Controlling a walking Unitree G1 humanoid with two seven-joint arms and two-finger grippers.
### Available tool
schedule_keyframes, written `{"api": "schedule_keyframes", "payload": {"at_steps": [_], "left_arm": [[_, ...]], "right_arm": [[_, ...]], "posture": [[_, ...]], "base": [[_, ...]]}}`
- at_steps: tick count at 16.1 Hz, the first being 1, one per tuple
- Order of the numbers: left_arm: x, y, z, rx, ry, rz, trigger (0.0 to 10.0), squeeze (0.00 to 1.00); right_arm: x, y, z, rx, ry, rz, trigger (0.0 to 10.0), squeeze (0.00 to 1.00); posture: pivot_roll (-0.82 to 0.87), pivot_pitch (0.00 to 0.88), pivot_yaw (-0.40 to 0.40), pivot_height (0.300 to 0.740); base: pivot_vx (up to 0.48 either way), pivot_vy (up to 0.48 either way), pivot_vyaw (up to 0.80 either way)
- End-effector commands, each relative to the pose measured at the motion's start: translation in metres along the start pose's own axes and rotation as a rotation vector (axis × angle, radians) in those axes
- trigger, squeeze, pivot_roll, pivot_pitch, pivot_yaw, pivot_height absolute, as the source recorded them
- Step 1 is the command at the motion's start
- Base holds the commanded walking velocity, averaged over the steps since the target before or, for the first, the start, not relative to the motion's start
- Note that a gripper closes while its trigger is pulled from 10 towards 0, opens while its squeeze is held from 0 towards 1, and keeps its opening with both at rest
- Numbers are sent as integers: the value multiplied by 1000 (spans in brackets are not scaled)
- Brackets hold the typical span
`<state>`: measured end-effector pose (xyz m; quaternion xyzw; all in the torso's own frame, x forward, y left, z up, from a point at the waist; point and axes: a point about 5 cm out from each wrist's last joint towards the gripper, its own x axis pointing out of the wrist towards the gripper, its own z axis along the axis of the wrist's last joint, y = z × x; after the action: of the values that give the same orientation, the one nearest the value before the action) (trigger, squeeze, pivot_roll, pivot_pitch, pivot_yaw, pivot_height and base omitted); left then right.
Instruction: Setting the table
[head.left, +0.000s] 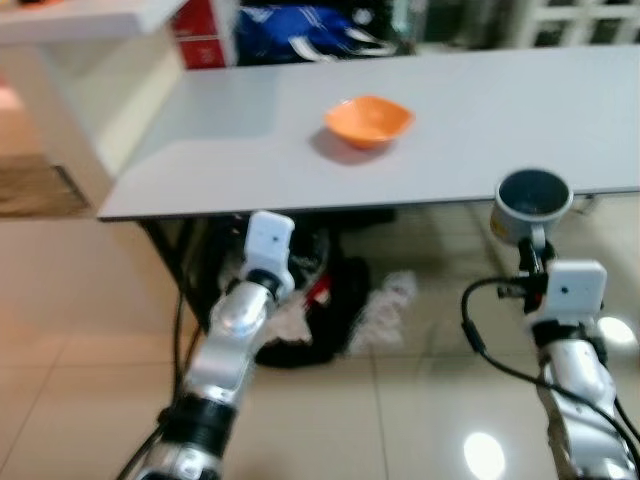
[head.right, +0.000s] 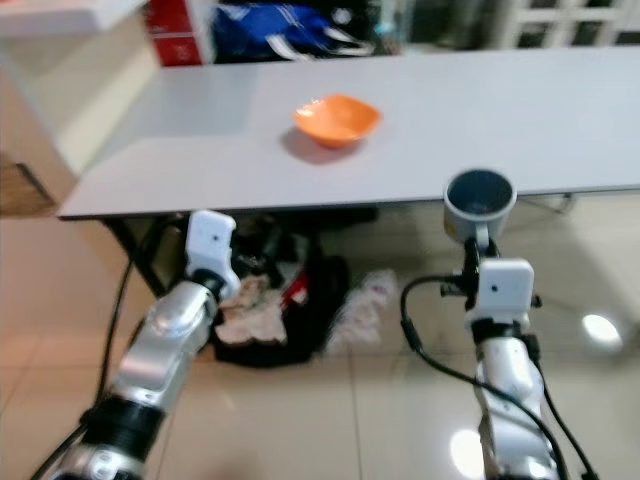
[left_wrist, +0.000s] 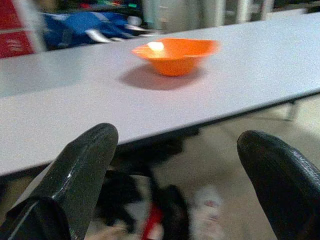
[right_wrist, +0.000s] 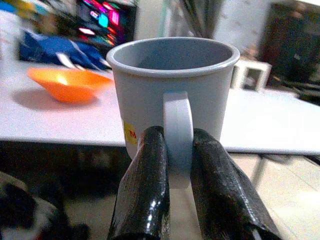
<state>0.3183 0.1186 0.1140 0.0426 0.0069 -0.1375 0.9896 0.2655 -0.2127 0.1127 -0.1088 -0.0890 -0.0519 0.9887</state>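
Pinched by its handle in the right pincer (right_wrist: 175, 200), a grey mug (head.left: 533, 200) hangs at right-centre before the counter (head.left: 500, 120) edge, needing lifting beside the orange bowl (head.left: 368, 121); left pincer (left_wrist: 175, 200) spread.

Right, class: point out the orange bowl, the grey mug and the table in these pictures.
orange bowl (head.left: 368, 120), left eye view, inside of the bowl.
grey mug (right_wrist: 172, 90), right wrist view, outer wall above the handle, held by the right gripper.
table (head.left: 200, 170), left eye view, bare grey top.

matt grey mug (right_wrist: 172, 92), glossy orange bowl (head.left: 368, 120), smooth matt table (head.left: 500, 100)
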Motion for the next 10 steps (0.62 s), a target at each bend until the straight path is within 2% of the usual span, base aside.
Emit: {"api": "schedule_keyframes", "payload": {"at_steps": [1, 7, 10], "left_arm": [[1, 0, 0, -1, 8, 1, 10000, 0], [1, -4, 0, 8, 6, -24, 10000, 0], [1, -5, 3, 16, -16, -32, 10000, 0]], "right_arm": [[-5, 0, -2, -7, 0, 7, 0, 0], [-7, 4, -4, 0, 8, 12, 0, 0], [-6, -2, 5, 2, -46, -32, 0, 0]], "posture": [[-39, 0, 70, 740], [-42, 0, 71, 740], [-43, 0, 72, 740]], "base": [[480, 0, 0], [480, 0, 0], [480, 0, 0]]}}
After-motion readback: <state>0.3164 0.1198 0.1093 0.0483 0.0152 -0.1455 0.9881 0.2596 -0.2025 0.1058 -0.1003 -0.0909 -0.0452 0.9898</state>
